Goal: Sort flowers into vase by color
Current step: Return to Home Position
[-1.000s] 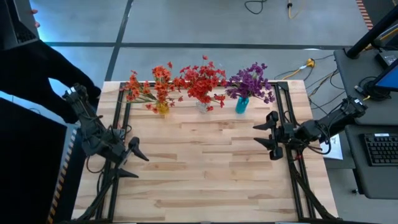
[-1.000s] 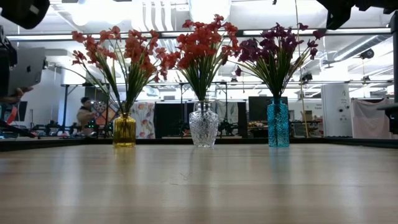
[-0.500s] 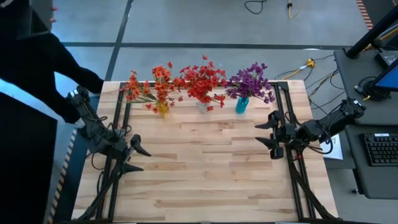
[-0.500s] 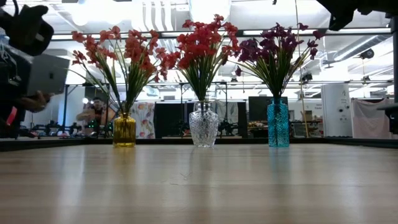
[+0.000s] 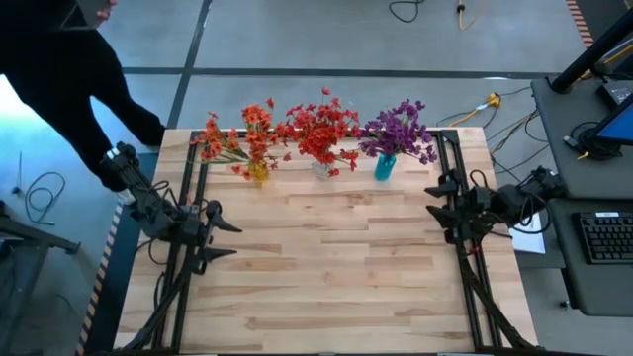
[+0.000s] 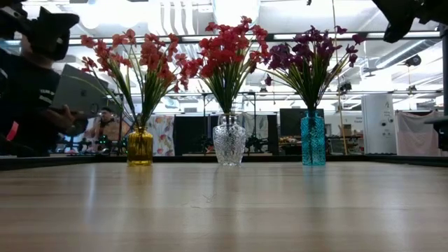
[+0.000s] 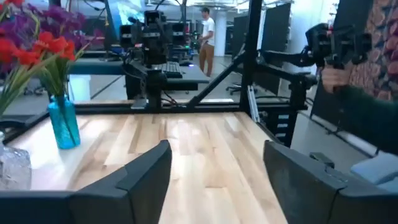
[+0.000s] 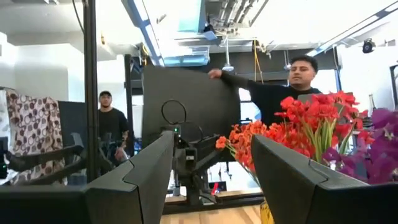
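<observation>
Three vases stand in a row at the table's far edge. A yellow vase (image 5: 259, 171) holds orange-red flowers (image 6: 140, 59), a clear vase (image 5: 321, 169) holds red flowers (image 6: 231, 49), and a teal vase (image 5: 384, 166) holds purple flowers (image 6: 311, 52). The stems stick down into the vases. My left gripper (image 5: 226, 240) hovers open near the table's left side, pointing level across the table, with nothing between its fingers (image 7: 214, 165). My right gripper (image 5: 438, 198) is open and bare near the right side, right of the teal vase (image 8: 211, 162).
A person (image 5: 69, 89) stands by the table's far left corner, holding a laptop (image 6: 80, 87). Black frame rails (image 5: 188, 198) run along both table sides. Bare wood (image 5: 326, 267) fills the middle and near part. A desk with a keyboard (image 5: 605, 237) stands to the right.
My left gripper has drifted a little toward the far edge and rolled. My right gripper has drawn back toward the table's right edge and slightly toward the far edge. The person at the left has stepped along the table's corner. The vases and flowers have stayed put.
</observation>
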